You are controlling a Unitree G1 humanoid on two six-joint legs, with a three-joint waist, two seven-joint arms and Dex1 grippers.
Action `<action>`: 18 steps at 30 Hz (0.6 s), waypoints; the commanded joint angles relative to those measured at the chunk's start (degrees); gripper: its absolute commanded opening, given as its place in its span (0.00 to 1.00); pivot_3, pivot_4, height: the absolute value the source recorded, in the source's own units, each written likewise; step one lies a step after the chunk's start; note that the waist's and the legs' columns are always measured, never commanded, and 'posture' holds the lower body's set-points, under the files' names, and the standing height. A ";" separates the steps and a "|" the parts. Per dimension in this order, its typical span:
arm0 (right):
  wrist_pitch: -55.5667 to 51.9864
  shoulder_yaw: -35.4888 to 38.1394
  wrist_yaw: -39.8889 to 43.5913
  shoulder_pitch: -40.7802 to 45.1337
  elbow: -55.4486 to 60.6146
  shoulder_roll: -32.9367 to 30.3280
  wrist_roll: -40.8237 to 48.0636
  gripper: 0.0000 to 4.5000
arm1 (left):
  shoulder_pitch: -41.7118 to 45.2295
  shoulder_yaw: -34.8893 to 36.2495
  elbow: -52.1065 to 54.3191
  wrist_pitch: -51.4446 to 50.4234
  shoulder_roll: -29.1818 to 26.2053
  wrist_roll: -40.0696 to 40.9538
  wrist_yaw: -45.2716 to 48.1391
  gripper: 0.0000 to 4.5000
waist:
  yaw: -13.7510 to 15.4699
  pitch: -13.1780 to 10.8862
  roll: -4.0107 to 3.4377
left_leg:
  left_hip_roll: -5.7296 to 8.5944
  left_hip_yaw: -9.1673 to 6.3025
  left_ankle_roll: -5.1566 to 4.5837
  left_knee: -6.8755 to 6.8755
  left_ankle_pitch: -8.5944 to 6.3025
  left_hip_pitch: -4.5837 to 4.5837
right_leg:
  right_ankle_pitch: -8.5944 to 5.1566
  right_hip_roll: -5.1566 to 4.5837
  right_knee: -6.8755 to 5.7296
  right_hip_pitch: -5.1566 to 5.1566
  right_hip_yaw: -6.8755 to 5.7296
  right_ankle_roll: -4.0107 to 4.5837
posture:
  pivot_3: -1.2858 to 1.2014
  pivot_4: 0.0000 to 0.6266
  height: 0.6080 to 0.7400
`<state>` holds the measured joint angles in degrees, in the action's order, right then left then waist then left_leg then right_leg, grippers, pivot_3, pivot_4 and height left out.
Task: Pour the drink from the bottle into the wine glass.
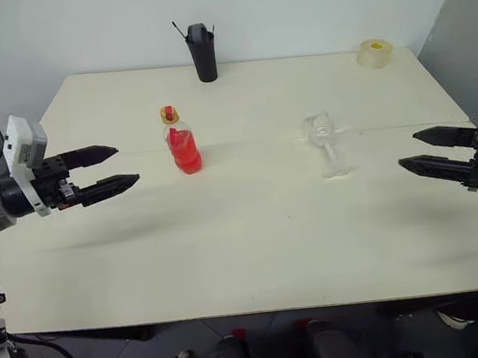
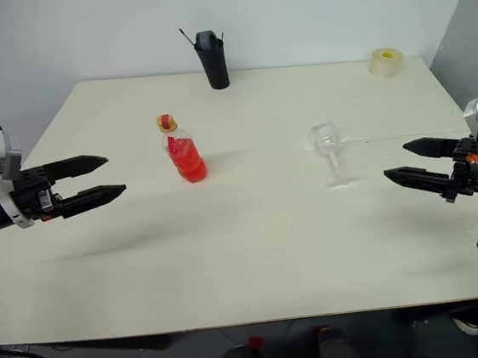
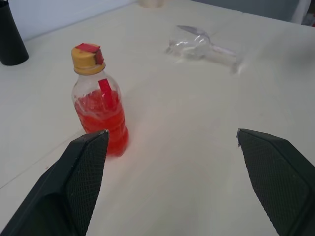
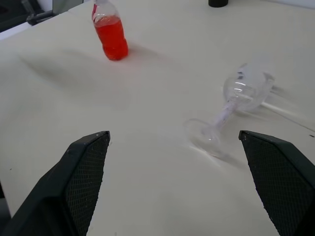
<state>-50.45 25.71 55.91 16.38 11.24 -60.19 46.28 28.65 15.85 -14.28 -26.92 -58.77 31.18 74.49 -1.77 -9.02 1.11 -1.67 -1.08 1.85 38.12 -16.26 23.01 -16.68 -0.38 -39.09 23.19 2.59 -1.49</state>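
The bottle (image 1: 181, 142), small and clear with a tan cap, stands upright on the left-middle of the cream table (image 1: 255, 254). The red drink (image 1: 187, 157) fills its lower half. The wine glass (image 1: 326, 142) lies on its side right of centre, and it looks empty. My left gripper (image 1: 126, 163) hovers above the table to the left of the bottle, open, pointing toward it and holding nothing. My right gripper (image 1: 407, 149) hovers to the right of the glass, open and empty, pointing toward it. In the left wrist view the bottle (image 3: 101, 115) sits just beyond one fingertip.
A tall black cup (image 1: 202, 53) with sticks in it stands at the table's far edge, behind the bottle. A tape roll (image 1: 375, 53) lies at the far right corner. A grey panel rises beyond the table's right side.
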 commanded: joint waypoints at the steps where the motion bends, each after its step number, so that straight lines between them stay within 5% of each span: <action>1: 1.73 0.72 -0.56 1.76 -0.56 -0.11 -0.60 1.00 | 0.11 2.09 0.77 0.90 -1.60 0.15 0.44 0.99 | 0.05 0.00 0.00 | 0.00 0.00 0.00 0.00 0.00 0.00 | 0.00 -0.01 0.00 0.00 0.00 0.00 | 0.52 0.24 1.00; 8: 1.38 -1.32 -0.20 4.01 -0.35 0.30 0.32 1.00 | -1.72 1.80 0.79 0.93 -0.36 -1.88 -3.98 0.99 | -0.01 0.00 -0.01 | -0.02 -0.01 0.00 0.00 0.00 -0.01 | 0.00 -0.01 -0.02 0.00 0.00 0.00 | 0.52 0.24 1.00; 18: -1.40 -7.95 -3.94 8.28 6.15 6.64 3.52 1.00 | -0.50 -0.68 0.23 6.52 9.27 -6.34 -14.05 0.99 | 0.04 0.01 0.00 | -0.02 -0.04 0.00 0.01 0.00 0.00 | 0.00 -0.03 -0.03 0.00 -0.01 0.01 | 0.52 0.24 1.00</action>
<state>-51.36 18.57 53.15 23.72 14.72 -54.16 48.52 27.07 14.80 -14.25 -21.65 -49.56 25.17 61.77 -1.73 -9.01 1.12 -1.69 -1.12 1.85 38.13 -16.26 23.01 -16.68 -0.41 -39.13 23.19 2.58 -1.48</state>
